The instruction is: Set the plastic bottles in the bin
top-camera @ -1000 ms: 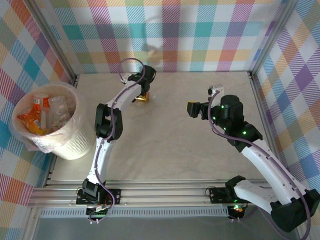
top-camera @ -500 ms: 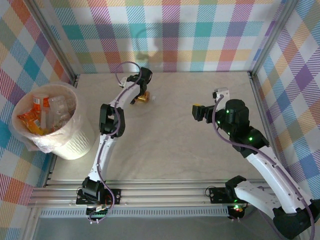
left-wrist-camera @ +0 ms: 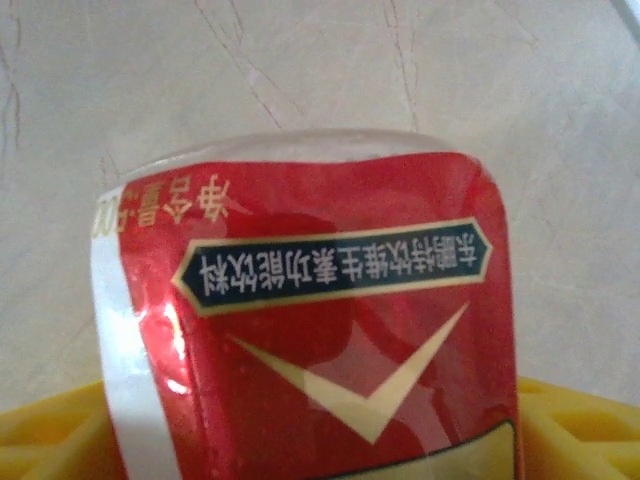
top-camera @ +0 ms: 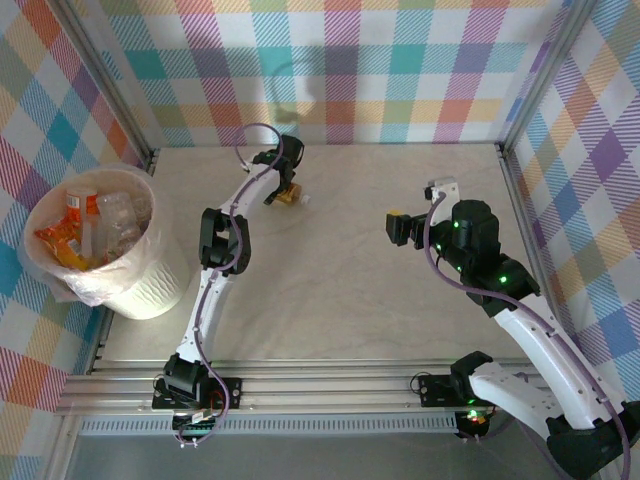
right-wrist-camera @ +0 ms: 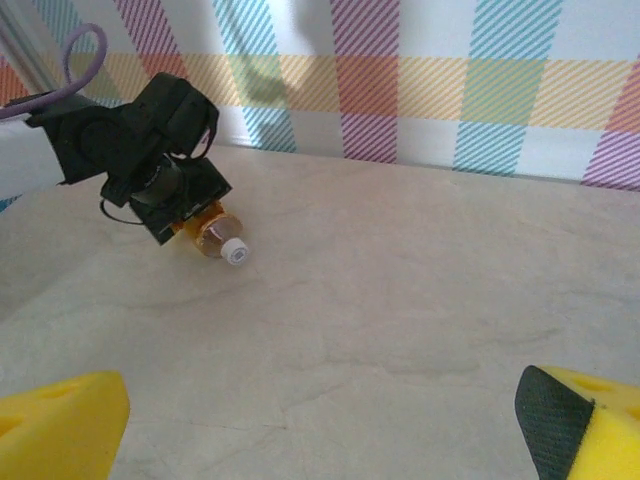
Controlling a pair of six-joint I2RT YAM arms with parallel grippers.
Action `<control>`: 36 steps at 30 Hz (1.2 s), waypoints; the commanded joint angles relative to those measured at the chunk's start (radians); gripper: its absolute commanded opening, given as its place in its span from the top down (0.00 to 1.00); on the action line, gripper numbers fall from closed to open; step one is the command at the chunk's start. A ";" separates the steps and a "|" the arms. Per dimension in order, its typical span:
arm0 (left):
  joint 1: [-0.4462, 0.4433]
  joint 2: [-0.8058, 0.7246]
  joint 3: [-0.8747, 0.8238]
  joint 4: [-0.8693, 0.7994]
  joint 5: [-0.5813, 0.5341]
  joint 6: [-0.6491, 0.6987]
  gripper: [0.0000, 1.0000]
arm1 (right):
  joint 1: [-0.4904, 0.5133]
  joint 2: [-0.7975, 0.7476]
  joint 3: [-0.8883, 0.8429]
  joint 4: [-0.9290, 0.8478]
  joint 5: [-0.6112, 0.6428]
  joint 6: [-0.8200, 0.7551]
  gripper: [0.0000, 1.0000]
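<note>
A plastic bottle [top-camera: 292,196] with amber liquid, a red label and a white cap lies on the table near the back wall. My left gripper [top-camera: 285,189] is down over it and closing on its body. The left wrist view has the red label [left-wrist-camera: 330,330] between the two yellow fingers [left-wrist-camera: 50,430]. The right wrist view looks across at that bottle [right-wrist-camera: 215,238], its cap poking out below the left gripper [right-wrist-camera: 185,212]. My right gripper [top-camera: 395,228] hovers open at the right with nothing between its fingers [right-wrist-camera: 60,425]. The bin [top-camera: 150,290] stands far left, holding several bottles [top-camera: 85,228].
Checked cloth walls close the table at the back and both sides, with metal posts [top-camera: 148,155] at the corners. The bin's clear liner [top-camera: 60,285] hangs over its rim. Bare marble-look tabletop [top-camera: 340,280] lies between the two arms.
The left gripper's jaws are closing in on the bottle, which shifted slightly. The right arm drew a little to the right earlier and is still moving.
</note>
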 commanded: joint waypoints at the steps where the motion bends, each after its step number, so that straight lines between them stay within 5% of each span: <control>1: 0.011 -0.042 -0.040 0.048 0.006 0.074 0.34 | 0.005 -0.004 -0.003 0.017 -0.118 -0.053 0.00; 7: 0.011 -0.148 -0.234 0.210 0.030 0.155 0.47 | 0.005 0.002 -0.021 0.056 -0.314 -0.083 0.00; 19: 0.011 -0.358 -0.596 0.480 0.168 0.262 0.48 | 0.007 0.077 -0.033 0.137 -0.652 -0.089 0.00; 36: 0.009 -0.864 -1.150 0.679 0.391 0.412 0.51 | 0.008 0.219 -0.037 0.385 -0.518 0.109 0.00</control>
